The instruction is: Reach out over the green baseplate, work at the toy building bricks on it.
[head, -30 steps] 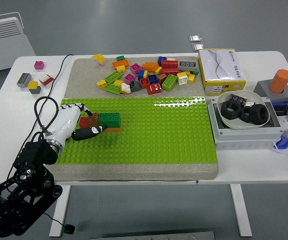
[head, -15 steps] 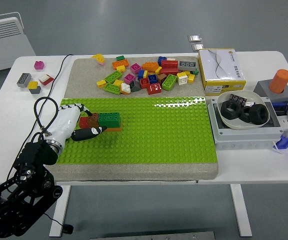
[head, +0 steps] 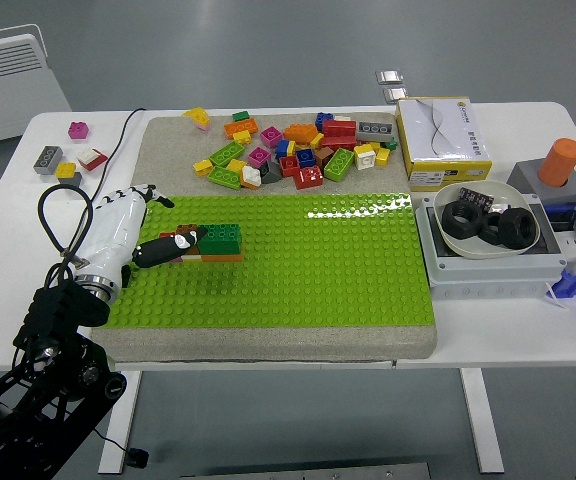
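The green baseplate (head: 308,270) lies on the grey mat at the table's middle. A small stack of bricks stands on its left part: a dark green brick (head: 219,237) on an orange one (head: 226,257), with a red-brown brick (head: 176,240) at its left end. My left hand (head: 146,228) reaches in from the lower left. Its white palm lies over the plate's left edge. The black thumb (head: 163,249) hovers above the red-brown brick. The other fingers (head: 146,192) point away toward the plate's far left corner and hold nothing. The right arm is out of view.
A pile of loose coloured bricks (head: 293,150) lies on the mat behind the plate. A few loose bricks (head: 66,160) lie at the far left. A white box (head: 442,140), a bowl of black rings (head: 486,222) on a grey case and an orange cylinder (head: 561,162) stand at the right.
My left hand has moved up. Its thumb went from the front of the brick stack up over the stack's left end. The bricks have stayed in place.
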You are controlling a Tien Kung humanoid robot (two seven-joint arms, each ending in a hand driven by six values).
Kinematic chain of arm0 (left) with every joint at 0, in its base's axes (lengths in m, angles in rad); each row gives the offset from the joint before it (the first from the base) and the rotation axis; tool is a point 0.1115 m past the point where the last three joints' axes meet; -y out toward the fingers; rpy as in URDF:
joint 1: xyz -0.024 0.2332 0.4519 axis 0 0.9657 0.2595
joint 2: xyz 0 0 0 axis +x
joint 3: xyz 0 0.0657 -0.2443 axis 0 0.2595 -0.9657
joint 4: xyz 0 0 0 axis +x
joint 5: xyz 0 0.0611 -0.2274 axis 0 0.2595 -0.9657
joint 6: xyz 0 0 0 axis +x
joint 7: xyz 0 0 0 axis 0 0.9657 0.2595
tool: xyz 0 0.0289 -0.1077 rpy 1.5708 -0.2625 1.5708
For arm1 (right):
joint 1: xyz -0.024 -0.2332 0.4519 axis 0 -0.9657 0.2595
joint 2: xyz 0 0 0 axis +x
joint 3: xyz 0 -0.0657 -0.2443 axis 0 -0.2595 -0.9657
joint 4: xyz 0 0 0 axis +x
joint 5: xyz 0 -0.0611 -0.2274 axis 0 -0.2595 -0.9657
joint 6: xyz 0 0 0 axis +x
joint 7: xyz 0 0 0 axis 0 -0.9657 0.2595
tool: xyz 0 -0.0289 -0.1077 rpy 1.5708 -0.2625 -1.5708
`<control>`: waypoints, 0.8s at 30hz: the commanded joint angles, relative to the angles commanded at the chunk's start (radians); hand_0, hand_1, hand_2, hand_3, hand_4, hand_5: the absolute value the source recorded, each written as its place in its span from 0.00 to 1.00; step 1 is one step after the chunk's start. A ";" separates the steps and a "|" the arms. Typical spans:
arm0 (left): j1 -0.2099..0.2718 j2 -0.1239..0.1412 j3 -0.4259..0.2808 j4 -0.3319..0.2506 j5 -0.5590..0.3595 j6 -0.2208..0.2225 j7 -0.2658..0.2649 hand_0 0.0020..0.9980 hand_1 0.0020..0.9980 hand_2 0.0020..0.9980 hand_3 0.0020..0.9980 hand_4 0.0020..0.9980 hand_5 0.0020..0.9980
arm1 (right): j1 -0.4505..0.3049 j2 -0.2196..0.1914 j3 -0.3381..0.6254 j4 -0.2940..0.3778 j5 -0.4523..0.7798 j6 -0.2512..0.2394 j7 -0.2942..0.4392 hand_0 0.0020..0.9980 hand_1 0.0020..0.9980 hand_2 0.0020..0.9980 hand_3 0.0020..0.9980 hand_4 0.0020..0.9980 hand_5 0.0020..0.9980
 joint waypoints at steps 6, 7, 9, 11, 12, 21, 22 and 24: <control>0.078 -0.013 -0.091 0.009 -0.123 0.045 -0.123 0.91 0.90 0.88 0.64 0.88 0.43 | -0.001 0.005 -0.002 -0.031 0.000 -0.012 0.028 0.51 0.68 0.65 0.71 0.77 0.76; 0.090 -0.014 -0.102 0.011 -0.140 0.044 -0.142 0.91 0.90 0.88 0.64 0.88 0.43 | -0.001 0.005 -0.015 -0.038 0.000 -0.017 0.032 0.51 0.68 0.65 0.71 0.77 0.76; 0.115 -0.018 -0.119 0.015 -0.168 0.047 -0.183 0.91 0.90 0.88 0.64 0.88 0.43 | -0.003 0.006 -0.049 -0.054 0.001 -0.030 0.042 0.51 0.68 0.65 0.71 0.77 0.76; 0.135 -0.021 -0.126 0.018 -0.185 0.053 -0.212 0.86 0.86 0.85 0.66 0.85 0.37 | -0.006 0.008 -0.089 -0.066 0.028 -0.042 0.044 0.51 0.68 0.66 0.70 0.77 0.76; 0.142 -0.023 -0.128 0.019 -0.190 0.057 -0.223 0.86 0.86 0.85 0.66 0.85 0.37 | -0.006 0.009 -0.108 -0.069 0.045 -0.047 0.044 0.51 0.68 0.66 0.70 0.77 0.76; 0.171 -0.018 -0.096 0.039 -0.221 0.085 -0.294 0.86 0.86 0.84 0.66 0.84 0.35 | 0.000 0.007 -0.366 -0.075 0.296 -0.105 0.009 0.51 0.68 0.71 0.71 0.76 0.80; 0.174 -0.018 -0.089 0.042 -0.226 0.089 -0.302 0.86 0.86 0.84 0.66 0.84 0.35 | 0.001 0.004 -0.410 -0.076 0.341 -0.113 0.006 0.51 0.68 0.71 0.71 0.76 0.80; 0.179 -0.018 -0.081 0.044 -0.232 0.092 -0.312 0.86 0.86 0.84 0.66 0.82 0.33 | 0.001 0.000 -0.471 -0.076 0.405 -0.121 0.006 0.51 0.73 0.81 0.80 0.78 0.87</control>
